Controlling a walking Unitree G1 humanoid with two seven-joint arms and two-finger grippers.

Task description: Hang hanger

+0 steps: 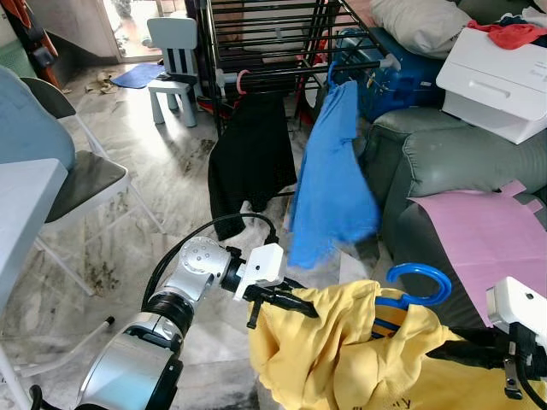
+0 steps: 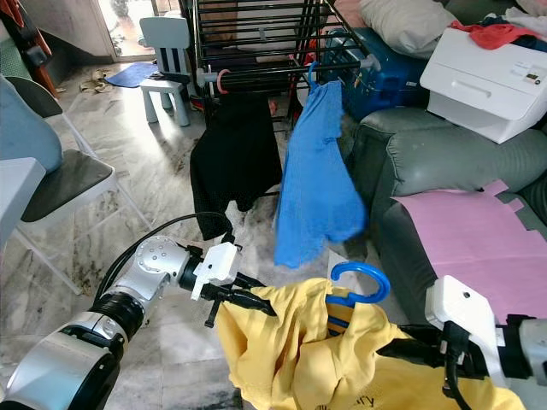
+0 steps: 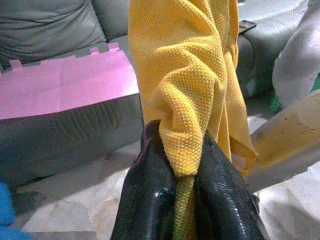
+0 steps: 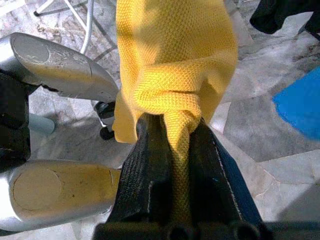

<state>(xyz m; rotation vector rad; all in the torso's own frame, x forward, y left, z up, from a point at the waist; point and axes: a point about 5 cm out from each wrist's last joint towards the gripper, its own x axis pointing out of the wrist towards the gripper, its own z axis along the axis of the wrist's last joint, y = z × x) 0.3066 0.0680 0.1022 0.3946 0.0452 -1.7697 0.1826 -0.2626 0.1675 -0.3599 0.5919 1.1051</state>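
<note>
Before the rack (image 1: pixel 282 43), the yellow shirt (image 1: pixel 342 350) on its blue hanger (image 1: pixel 416 286) is clamped by left gripper (image 1: pixel 286 301) and right gripper (image 2: pixel 402 348); the hook should be kept upright and raised level to the rail.

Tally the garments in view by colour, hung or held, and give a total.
Yellow: 1, the yellow shirt held between left gripper and right gripper
Blue: 1, blue shirt on the drying rack
Black: 1, black garment
Total: 3
</note>
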